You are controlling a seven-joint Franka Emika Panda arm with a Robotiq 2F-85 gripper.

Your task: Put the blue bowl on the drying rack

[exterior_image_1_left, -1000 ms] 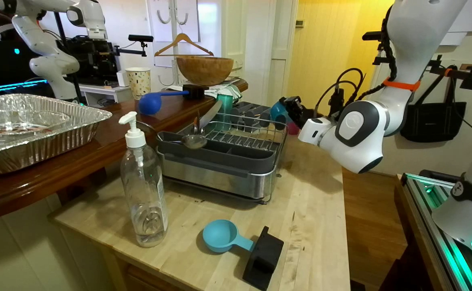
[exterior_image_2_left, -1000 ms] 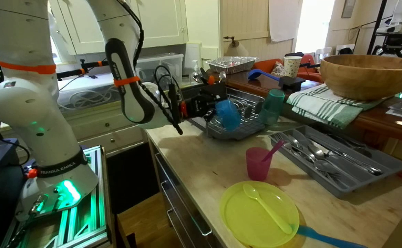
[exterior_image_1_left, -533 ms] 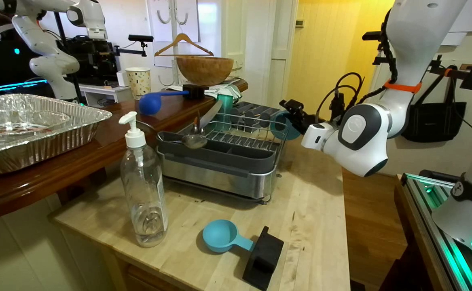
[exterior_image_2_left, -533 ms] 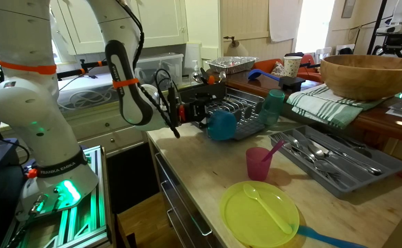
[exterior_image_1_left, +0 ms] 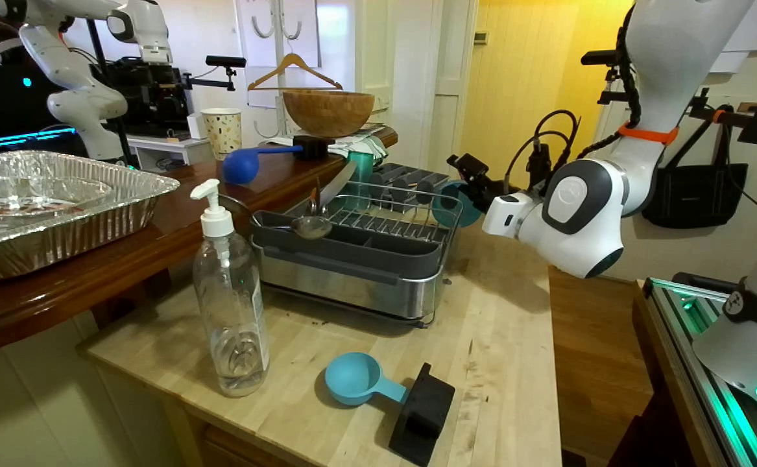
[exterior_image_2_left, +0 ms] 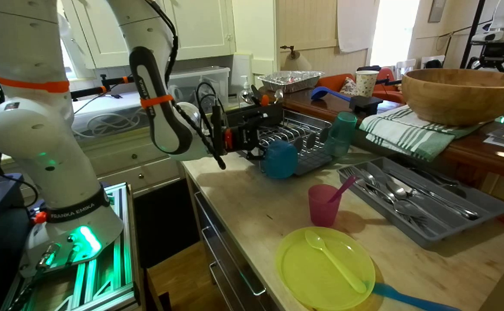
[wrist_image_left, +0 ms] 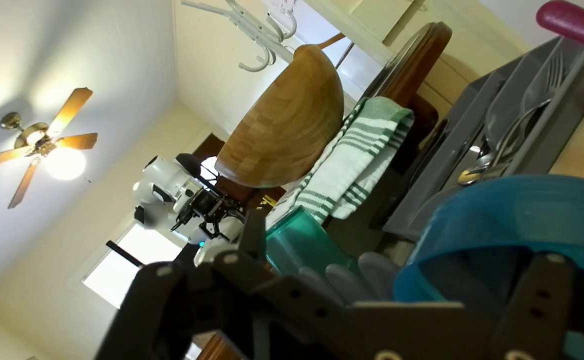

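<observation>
The blue bowl (exterior_image_2_left: 280,159) sits tilted on its side at the end of the drying rack (exterior_image_2_left: 293,129) in an exterior view. Seen from elsewhere, the bowl (exterior_image_1_left: 448,203) shows partly through the wires at the far corner of the rack (exterior_image_1_left: 346,285). Whether it rests inside the wires I cannot tell. My gripper (exterior_image_2_left: 258,137) stands right beside the bowl with its jaws spread wide. In the wrist view the bowl (wrist_image_left: 517,215) lies toward one finger (wrist_image_left: 542,300) of the gripper (wrist_image_left: 402,260), apart from the opposite finger (wrist_image_left: 252,235); nothing is clamped.
A green cup (exterior_image_2_left: 341,134) stands at the rack's other side. Beyond are a pink cup (exterior_image_2_left: 323,205), a yellow plate (exterior_image_2_left: 325,270) and a grey cutlery tray (exterior_image_2_left: 420,203). A pump bottle (exterior_image_1_left: 232,311) and a blue scoop (exterior_image_1_left: 354,378) stand before the rack.
My jaws have spread from nearly shut on the bowl to wide apart. The bowl has come down and turned against the rack's end. The gripper has shifted only slightly.
</observation>
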